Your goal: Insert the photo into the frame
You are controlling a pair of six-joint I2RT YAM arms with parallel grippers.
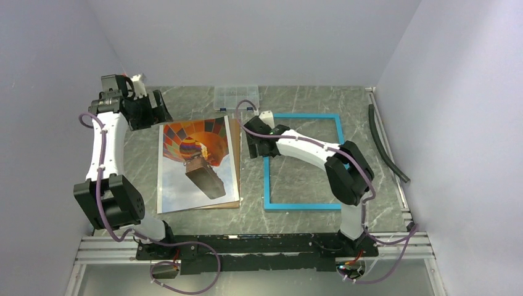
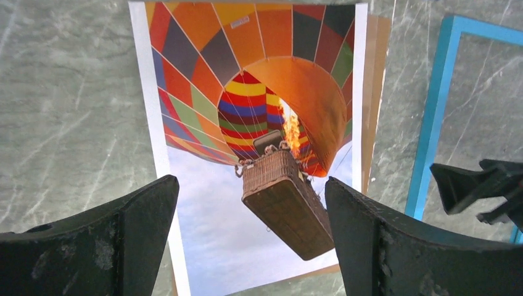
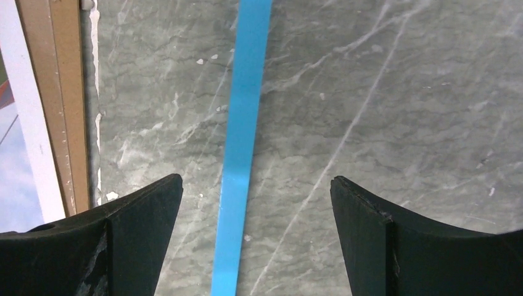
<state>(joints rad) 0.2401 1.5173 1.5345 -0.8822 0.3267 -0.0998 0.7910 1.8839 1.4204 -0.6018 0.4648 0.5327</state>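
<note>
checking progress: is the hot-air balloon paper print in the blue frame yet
Out: the balloon print lies on a brown board beside the blue frame.

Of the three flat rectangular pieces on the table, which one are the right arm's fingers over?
The blue frame: its rail runs between the open right fingers; the balloon photo and brown board lie aside.

Wide-spread right claw, blue frame rail below — photo edge left
</note>
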